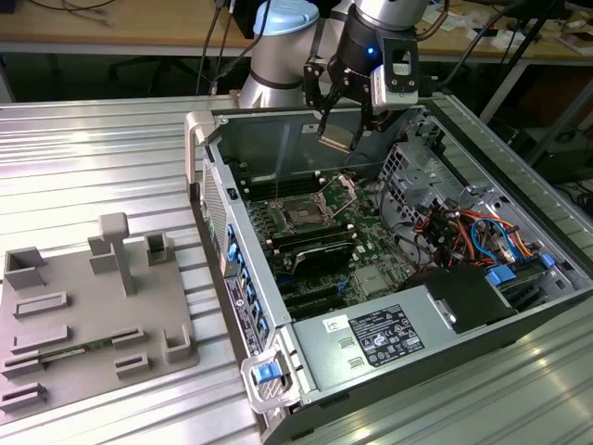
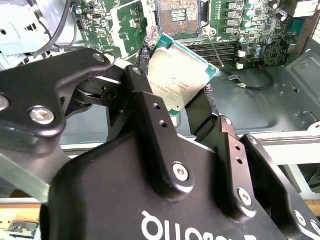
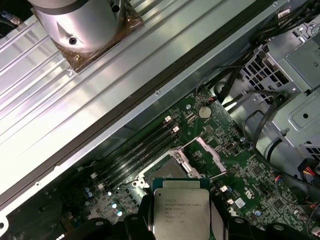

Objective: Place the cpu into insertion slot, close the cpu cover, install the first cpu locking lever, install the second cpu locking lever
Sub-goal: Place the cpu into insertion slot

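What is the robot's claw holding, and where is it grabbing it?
The gripper holds the cpu, pinched by two opposite edges.

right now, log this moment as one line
jaws: shut on small flat square silver-grey cpu | above green circuit board | small dark square insertion slot: empty | silver frame cpu cover: open
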Tool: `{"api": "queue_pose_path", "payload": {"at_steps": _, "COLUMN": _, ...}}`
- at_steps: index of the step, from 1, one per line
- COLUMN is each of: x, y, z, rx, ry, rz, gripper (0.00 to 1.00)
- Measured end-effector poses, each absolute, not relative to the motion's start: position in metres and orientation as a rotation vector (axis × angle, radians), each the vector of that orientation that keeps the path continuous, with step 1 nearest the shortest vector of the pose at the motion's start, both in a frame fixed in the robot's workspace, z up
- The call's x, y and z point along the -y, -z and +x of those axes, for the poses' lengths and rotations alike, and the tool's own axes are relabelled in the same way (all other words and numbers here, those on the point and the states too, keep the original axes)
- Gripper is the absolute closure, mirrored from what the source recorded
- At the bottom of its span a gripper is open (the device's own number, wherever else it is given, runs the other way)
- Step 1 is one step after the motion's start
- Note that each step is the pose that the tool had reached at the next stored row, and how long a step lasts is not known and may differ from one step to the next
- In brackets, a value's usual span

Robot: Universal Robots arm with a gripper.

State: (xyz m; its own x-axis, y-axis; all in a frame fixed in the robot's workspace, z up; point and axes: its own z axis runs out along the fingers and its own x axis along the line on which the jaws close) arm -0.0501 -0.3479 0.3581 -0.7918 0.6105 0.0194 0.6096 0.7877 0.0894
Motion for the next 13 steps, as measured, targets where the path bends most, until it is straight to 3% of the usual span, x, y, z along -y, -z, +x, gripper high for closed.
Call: {"api": "queue_pose_path", "payload": {"at_steps": 13, "x": 0.348, "y": -0.3518, "z": -0.0502, "rx": -2.824, "ry": -0.139, "rz": 1.322, "gripper": 0.45}}
